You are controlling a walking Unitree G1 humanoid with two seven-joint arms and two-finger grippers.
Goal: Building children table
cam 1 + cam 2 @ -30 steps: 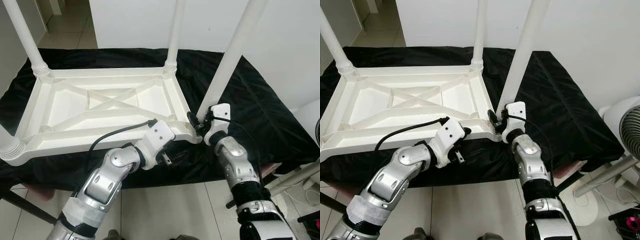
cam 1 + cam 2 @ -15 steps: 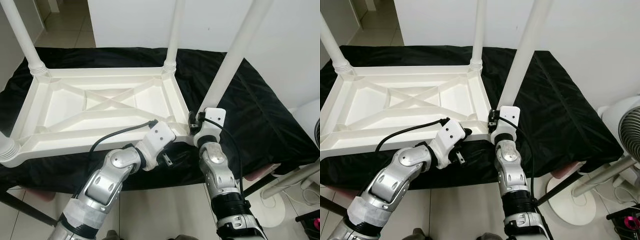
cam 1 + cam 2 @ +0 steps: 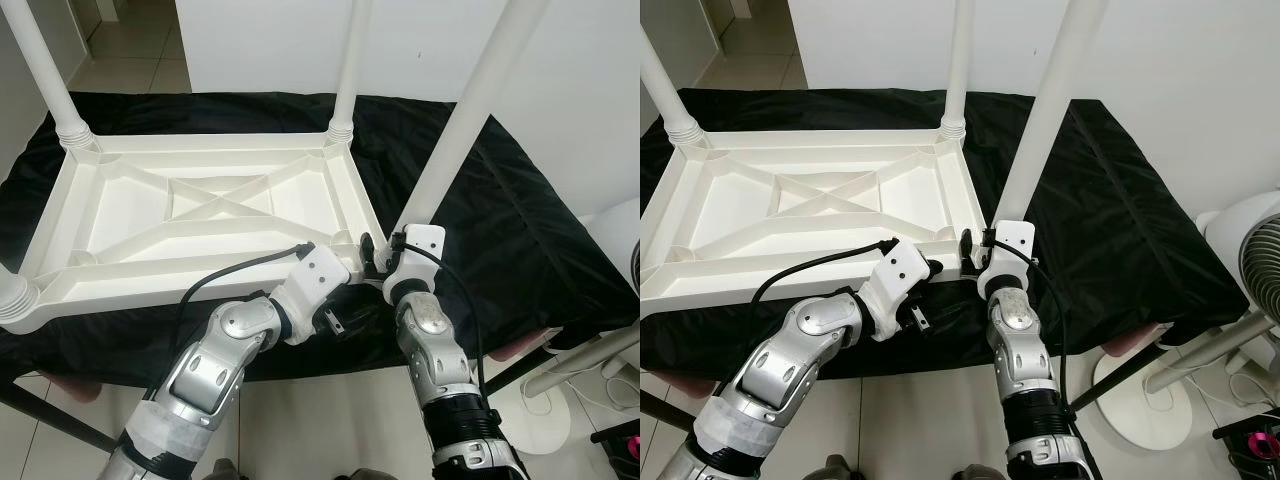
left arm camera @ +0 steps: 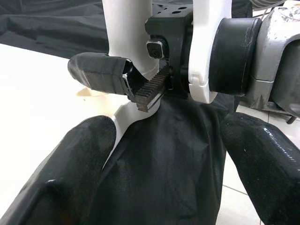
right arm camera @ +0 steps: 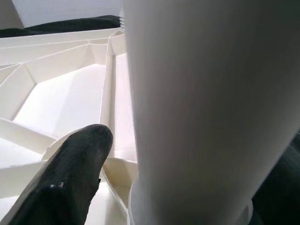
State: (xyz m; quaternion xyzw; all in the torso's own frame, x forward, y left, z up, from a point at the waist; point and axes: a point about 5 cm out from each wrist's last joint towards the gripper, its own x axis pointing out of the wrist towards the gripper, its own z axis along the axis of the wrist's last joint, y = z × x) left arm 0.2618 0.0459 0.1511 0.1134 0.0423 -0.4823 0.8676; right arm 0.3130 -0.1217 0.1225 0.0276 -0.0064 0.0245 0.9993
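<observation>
The white children's table (image 3: 190,215) lies upside down on a black cloth (image 3: 500,220), filling the left and centre of the head views, its ribbed underside facing up. Three legs stand screwed into its corners: one at upper left (image 3: 45,75), one at top centre (image 3: 350,70), one at the lower left edge (image 3: 12,295).

The right arm comes up from the bottom of the frame, forearm nearly vertical, wrist bent toward the table's near right corner. The right gripper (image 3: 378,255) is open around the base of the fourth leg (image 3: 465,120), which rises slanting to the upper right; in the right wrist view one black finger (image 5: 70,173) lies against the table's rim beside the leg.

The left arm reaches in from lower left, elbow bent, a black cable looping over the wrist. The left gripper (image 3: 345,318) sits just below the same corner, its fingers (image 4: 61,187) spread apart over the cloth, holding nothing.
</observation>
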